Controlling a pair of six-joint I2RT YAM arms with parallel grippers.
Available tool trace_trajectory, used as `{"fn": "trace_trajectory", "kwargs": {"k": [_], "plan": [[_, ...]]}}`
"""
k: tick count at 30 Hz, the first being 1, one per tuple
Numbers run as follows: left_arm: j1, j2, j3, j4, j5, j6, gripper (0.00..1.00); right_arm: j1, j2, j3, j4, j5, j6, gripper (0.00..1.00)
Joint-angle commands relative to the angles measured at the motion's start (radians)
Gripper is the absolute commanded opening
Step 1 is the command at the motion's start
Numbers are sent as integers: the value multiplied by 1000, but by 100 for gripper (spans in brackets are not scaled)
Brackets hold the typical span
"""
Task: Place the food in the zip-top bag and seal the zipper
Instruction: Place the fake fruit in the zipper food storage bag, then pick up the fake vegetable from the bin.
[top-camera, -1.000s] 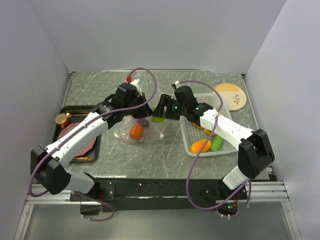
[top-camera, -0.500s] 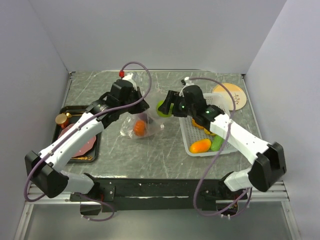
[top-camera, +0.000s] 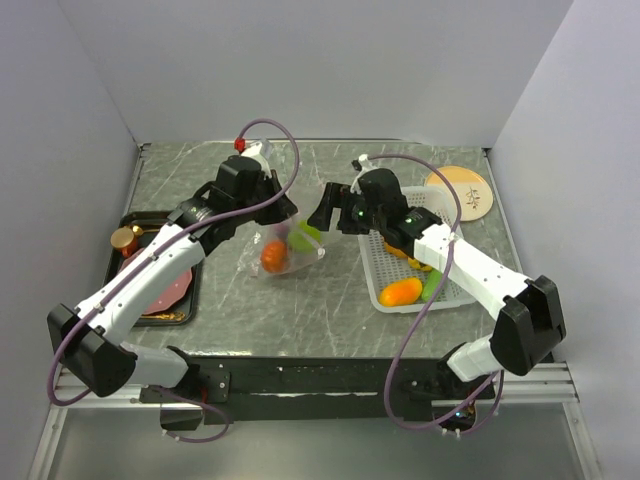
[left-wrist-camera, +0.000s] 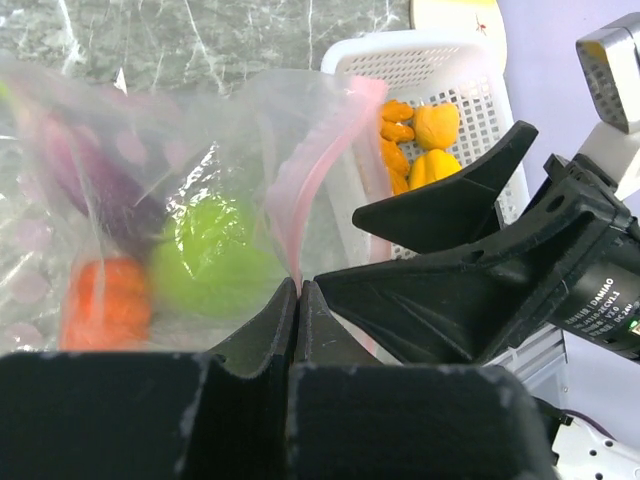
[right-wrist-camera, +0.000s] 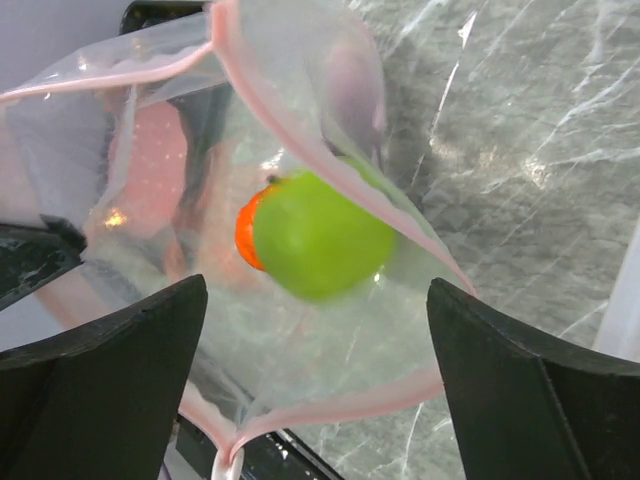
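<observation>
My left gripper (top-camera: 281, 214) is shut on the pink zipper (left-wrist-camera: 318, 180) and holds the mouth of the clear zip-top bag (top-camera: 288, 248) up and open; the jaws (left-wrist-camera: 298, 291) meet on the strip. Inside the bag lie a green lime (top-camera: 301, 238), a red-orange tomato (top-camera: 271, 257) and a purple eggplant (left-wrist-camera: 85, 175). My right gripper (top-camera: 325, 209) is open and empty just over the bag mouth; in its wrist view the lime (right-wrist-camera: 320, 235) sits below the spread fingers (right-wrist-camera: 320, 375). An orange mango (top-camera: 400, 292), green cucumber (top-camera: 433, 286) and yellow pepper (left-wrist-camera: 436, 128) lie in the basket.
The white slotted basket (top-camera: 445, 222) stands right of the bag. A black tray (top-camera: 124, 232) at the left holds a reddish slab and a small gold can (top-camera: 125, 240). A tan plate (top-camera: 462, 190) lies at the back right. Walls close in three sides.
My right gripper carried the lime to the bag mouth and opened; the lime now lies inside the bag. My left gripper raised the bag's mouth and shifted it a little back.
</observation>
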Motion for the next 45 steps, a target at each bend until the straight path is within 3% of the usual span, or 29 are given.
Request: {"fn": "trace_trajectory", "kwargs": {"k": [1, 6, 8, 10, 12, 15, 17, 21, 23, 27, 31, 35, 39, 41, 45], "plan": [[2, -31, -19, 58, 30, 8, 1, -3, -15, 26, 25, -7, -7, 100], [2, -26, 4, 26, -9, 11, 1, -5, -96, -6, 1, 140, 21, 100], [8, -24, 71, -61, -10, 41, 1, -13, -137, -26, -7, 195, 33, 100], [8, -29, 211, -159, -68, 67, 1, -28, -202, -56, -18, 264, 34, 100], [11, -63, 208, -146, -188, 71, 1, -46, -269, -103, -4, 305, 36, 100], [89, -86, 178, -156, -184, 40, 1, -80, -314, -152, 5, 302, 45, 100], [92, -69, 235, -187, -142, 35, 1, -111, -312, -158, -19, 293, 44, 100], [107, -24, 141, -170, -162, 26, 1, -148, -305, -214, -56, 315, 62, 100], [107, 32, 194, -218, -127, 34, 1, -187, -297, -231, -62, 272, 85, 100], [75, -26, 219, -167, -70, 49, 1, -204, -322, -267, -59, 281, 70, 100], [74, -28, 259, -209, -173, 63, 1, -243, -296, -246, -113, 308, 71, 100], [77, 33, 220, -209, -37, 74, 1, -266, -268, -221, -165, 371, 65, 100], [74, 49, 95, -57, 152, 20, 1, -283, -204, -180, -255, 451, 80, 100], [63, 49, 36, 14, 175, -8, 1, -289, -181, -174, -288, 483, 88, 100], [57, 96, 27, 8, 189, 11, 1, -315, -188, -208, -288, 499, 97, 100]]}}
